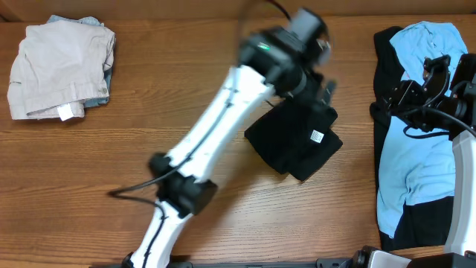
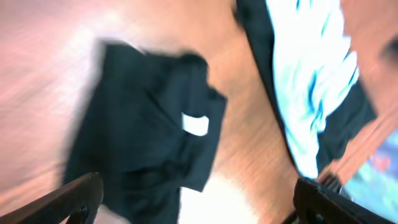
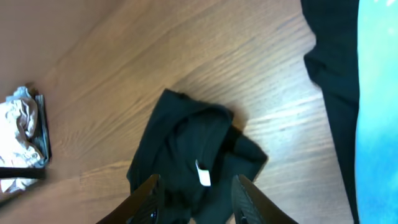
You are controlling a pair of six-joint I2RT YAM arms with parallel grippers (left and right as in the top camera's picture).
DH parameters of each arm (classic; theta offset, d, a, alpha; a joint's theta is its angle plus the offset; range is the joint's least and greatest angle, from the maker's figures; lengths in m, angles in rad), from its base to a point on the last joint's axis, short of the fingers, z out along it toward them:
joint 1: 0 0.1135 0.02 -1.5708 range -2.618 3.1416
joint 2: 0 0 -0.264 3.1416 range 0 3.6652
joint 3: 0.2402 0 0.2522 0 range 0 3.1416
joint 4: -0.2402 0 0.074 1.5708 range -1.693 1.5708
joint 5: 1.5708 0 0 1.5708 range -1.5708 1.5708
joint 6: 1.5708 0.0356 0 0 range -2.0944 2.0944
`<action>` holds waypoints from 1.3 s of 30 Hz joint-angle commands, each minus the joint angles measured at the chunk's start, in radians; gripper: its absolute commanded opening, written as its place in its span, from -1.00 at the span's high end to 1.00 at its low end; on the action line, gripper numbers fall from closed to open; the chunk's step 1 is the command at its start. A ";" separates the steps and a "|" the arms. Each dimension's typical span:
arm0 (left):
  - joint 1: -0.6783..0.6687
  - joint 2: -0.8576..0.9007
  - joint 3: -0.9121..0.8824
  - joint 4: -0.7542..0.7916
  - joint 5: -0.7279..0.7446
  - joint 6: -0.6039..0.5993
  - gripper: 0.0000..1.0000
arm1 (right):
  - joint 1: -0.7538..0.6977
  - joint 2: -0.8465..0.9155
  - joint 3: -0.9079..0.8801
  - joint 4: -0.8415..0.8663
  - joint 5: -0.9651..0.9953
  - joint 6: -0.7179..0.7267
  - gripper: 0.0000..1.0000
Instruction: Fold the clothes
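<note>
Black garment (image 1: 294, 138) sits mid-table (image 1: 186, 74) in a loose, crumpled heap, white label (image 1: 316, 136) facing up, edges a bit lumpy on the right side. Left gripper (image 2: 198, 186) hangs over it, fingers wide apart, nothing held; its wrist view is badly smeared, so I can't tell how near it is to the cloth. Right gripper (image 3: 196, 183) is parked over at the right edge above the light blue shirt (image 1: 416, 164), fingers apart too and empty, camera looking back at the black heap. The blue shirt lies spread flat and unfolded on top of another black piece (image 1: 413, 223). A folded beige pile (image 1: 59, 67) is in the far left corner, well apart from everything else. My read: the black one is still crumpled and has yet to be folded. Next move is spreading out and folding the black one, then going to the blue shirt. For the shirt, it needs pulling to the middle clear of the black piece under it, so the pinch has to take only the top layer. Risk: grabbing both layers, or dragging the black heap about with an arm sweep.
</note>
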 commanded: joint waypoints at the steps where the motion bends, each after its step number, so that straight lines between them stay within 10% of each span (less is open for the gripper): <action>1: 0.077 -0.063 0.029 -0.011 -0.063 -0.016 -1.00 | 0.071 -0.003 0.001 -0.014 0.002 0.020 0.16; 14: 0.215 -0.018 0.009 -0.086 -0.199 -0.016 -1.00 | 0.442 0.121 -0.241 0.177 0.267 0.437 0.24; 39: 0.216 -0.003 0.003 -0.077 -0.214 -0.016 -1.00 | 0.455 0.154 -0.498 0.563 0.371 0.401 0.51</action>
